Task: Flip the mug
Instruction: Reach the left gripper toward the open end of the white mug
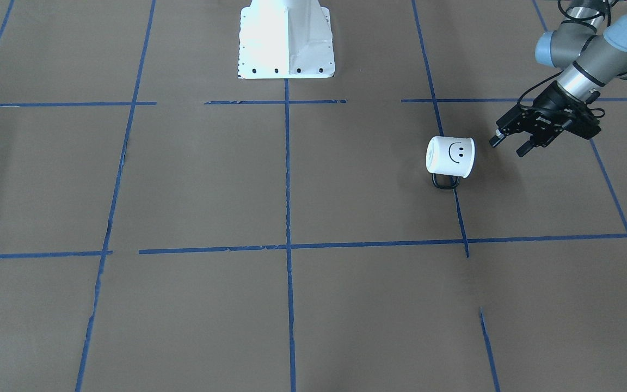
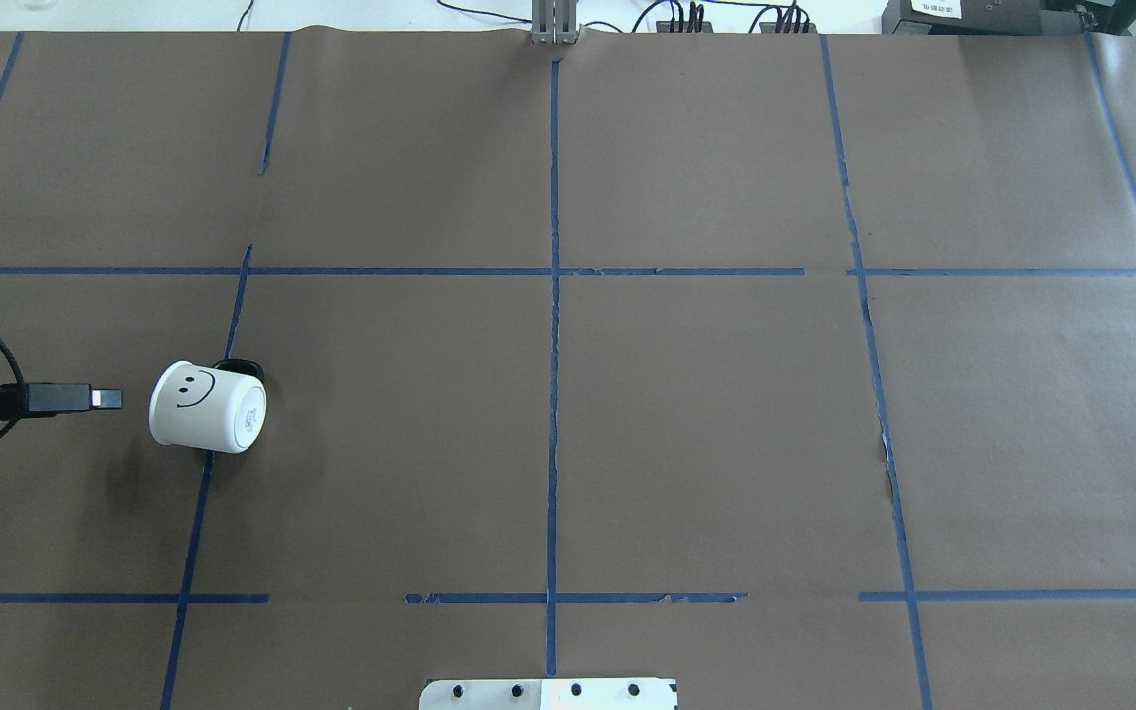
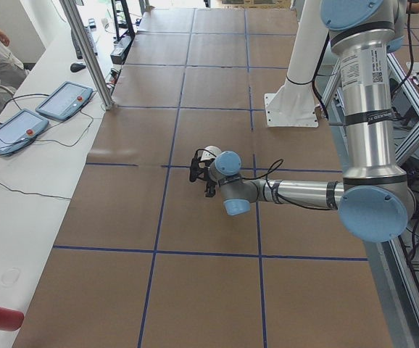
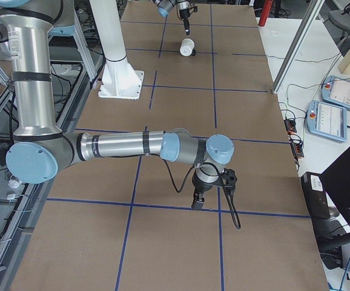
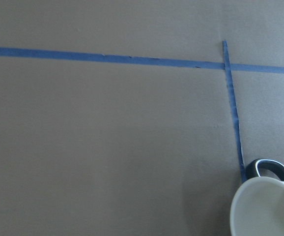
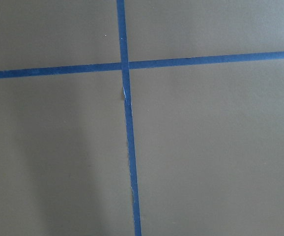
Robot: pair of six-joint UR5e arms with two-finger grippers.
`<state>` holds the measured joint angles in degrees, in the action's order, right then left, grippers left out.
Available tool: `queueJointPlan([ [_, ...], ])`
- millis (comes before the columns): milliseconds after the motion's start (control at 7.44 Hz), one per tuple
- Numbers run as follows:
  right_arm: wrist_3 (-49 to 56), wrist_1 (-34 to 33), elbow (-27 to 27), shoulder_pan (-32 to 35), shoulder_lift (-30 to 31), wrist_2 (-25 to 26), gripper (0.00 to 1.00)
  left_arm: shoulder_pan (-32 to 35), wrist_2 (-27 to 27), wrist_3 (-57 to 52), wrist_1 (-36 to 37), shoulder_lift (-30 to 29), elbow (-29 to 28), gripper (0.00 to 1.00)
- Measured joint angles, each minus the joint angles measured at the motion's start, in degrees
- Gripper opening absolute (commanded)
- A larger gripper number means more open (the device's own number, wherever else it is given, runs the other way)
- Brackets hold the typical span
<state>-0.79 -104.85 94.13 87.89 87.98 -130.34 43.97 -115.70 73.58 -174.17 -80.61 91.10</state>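
A white mug (image 2: 198, 414) with a black smiley (image 1: 458, 152) lies on its side on the brown paper surface (image 2: 706, 424), on the robot's left, across a blue tape line (image 2: 195, 532). The face is turned upward. A faint mark on its base (image 2: 251, 419) is too small to read. Its black loop handle (image 1: 445, 183) rests low on the side away from the robot. The long axis runs across the surface: the mouth points to the robot's left and the base toward the centre. The left end effector (image 1: 506, 148) hangs just beside the mouth, fingers apart and empty. The right end effector (image 4: 198, 200) is well apart from the mug; it is open.
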Motion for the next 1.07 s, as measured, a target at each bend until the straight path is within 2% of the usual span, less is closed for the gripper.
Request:
queueJointPlan([
  [269, 0.00, 0.00, 0.00, 0.00, 0.00, 0.00, 1.00, -2.05, 1.41, 6.66, -16.29, -4.18, -5.31, 1.00],
  [537, 0.00, 0.00, 0.00, 0.00, 0.00, 0.00, 1.00, -2.62, 1.52, 8.92, -25.43, -8.86, -11.41, 1.00],
  [672, 0.00, 0.00, 0.00, 0.00, 0.00, 0.00, 1.00, -2.96, 1.52, 9.52, -28.75, -10.21, -13.98, 0.97],
  [940, 0.00, 0.00, 0.00, 0.00, 0.00, 0.00, 1.00, -3.61, 1.56, 11.44, -33.62, -12.11, -17.16, 0.20],
  [1075, 0.00, 0.00, 0.00, 0.00, 0.00, 0.00, 1.00, -3.92, 1.52, 12.62, -34.94, -13.14, -18.39, 0.00],
])
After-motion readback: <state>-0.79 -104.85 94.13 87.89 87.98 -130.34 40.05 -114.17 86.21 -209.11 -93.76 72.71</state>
